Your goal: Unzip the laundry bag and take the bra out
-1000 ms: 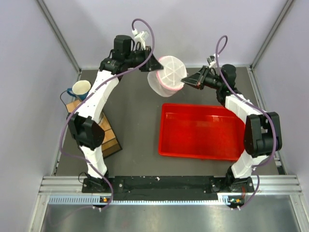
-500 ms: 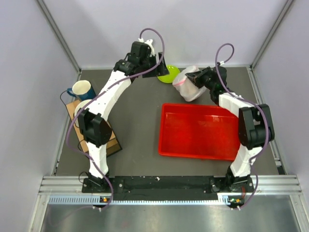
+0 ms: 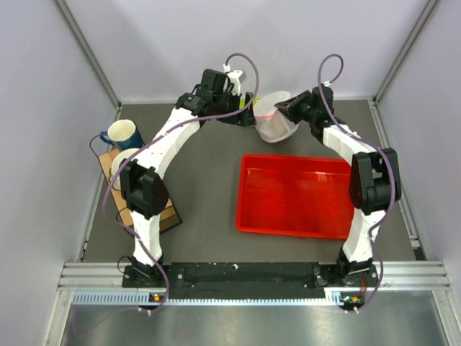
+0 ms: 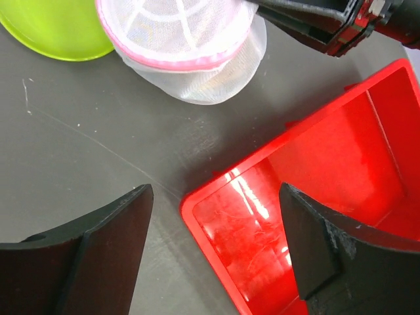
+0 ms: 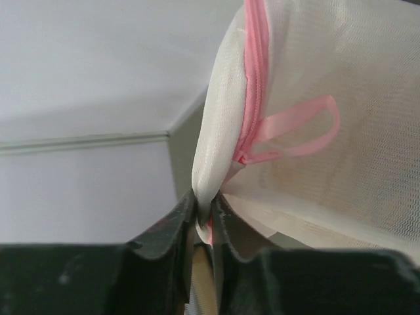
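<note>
The laundry bag is a white mesh pouch with pink zipper trim, held up at the back of the table. It also shows in the left wrist view and the right wrist view, where a pink ribbon loop hangs from the zipper. My right gripper is shut on the bag's edge. My left gripper is open and empty, just left of the bag. The bra is hidden.
A red tray lies right of centre. A lime-green plate lies behind the left gripper. A blue mug and a wooden board sit at the left edge.
My right gripper has carried the bag lower. My left gripper let go of the bag and moved down, now open and covering the green plate.
</note>
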Motion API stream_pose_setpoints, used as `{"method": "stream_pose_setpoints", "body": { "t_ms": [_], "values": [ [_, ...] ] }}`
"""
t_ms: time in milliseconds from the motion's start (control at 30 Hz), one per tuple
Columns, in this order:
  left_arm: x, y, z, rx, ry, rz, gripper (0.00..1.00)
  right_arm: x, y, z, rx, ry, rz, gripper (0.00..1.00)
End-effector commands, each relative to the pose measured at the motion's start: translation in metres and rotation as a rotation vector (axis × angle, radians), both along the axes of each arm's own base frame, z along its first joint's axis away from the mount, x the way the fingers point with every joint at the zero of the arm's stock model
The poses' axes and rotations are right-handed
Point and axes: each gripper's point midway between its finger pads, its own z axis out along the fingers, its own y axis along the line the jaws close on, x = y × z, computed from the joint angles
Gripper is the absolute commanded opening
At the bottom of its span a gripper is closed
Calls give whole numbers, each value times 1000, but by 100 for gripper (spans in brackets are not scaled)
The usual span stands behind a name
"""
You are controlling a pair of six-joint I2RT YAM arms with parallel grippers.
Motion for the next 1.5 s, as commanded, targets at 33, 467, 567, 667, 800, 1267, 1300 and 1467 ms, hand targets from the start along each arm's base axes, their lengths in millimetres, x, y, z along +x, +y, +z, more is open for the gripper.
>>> {"method": "stream_pose_setpoints", "body": {
  "t_ms": [33,467,567,667,800,1267,1300,1467],
  "values": [
    [10,3,15,10,-110,1,85,-26,0,24,-89,-49,85,38],
    [11,-21,-3,-93,37,243,85,-97,-92,17,-482,-33,34,78],
    [14,-40,-7,-190,114,303,85,-111,-113,9,-552,4,-10,79],
    [29,-46,-9,-260,162,352,85,-122,-122,9,-582,-3,-24,80],
    [44,-50,-22,-362,301,459,81,-133,-130,14,-622,-13,-47,81],
    [85,-64,-41,-648,539,692,81,-150,-141,6,-698,11,-50,83],
    [83,-60,-50,-619,553,716,81,-152,-142,6,-707,10,-47,83],
    [72,-61,-58,-585,540,732,84,-151,-141,9,-717,-3,-34,83]
  ]
}}
